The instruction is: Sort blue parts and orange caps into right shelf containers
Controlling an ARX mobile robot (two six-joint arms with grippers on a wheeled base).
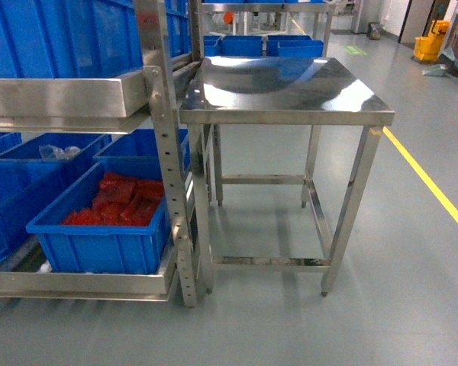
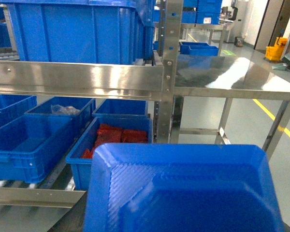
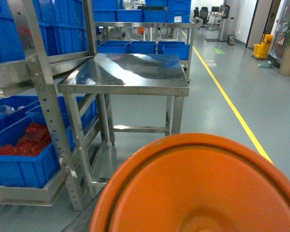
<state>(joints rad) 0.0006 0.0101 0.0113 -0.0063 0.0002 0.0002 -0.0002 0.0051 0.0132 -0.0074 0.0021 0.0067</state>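
Note:
A blue part fills the lower half of the left wrist view, very close to the camera and blurred. It hides the left gripper's fingers. An orange cap fills the bottom of the right wrist view in the same way, round with a raised rim, and covers the right gripper. Neither gripper shows in the head view. Deep blue containers stand on a steel rack at the left. One low container holds red bagged pieces, and a bigger container sits on the upper shelf.
A bare steel table stands right of the rack post, with more blue bins behind it. A yellow floor line runs along the right. A yellow mop bucket stands far back.

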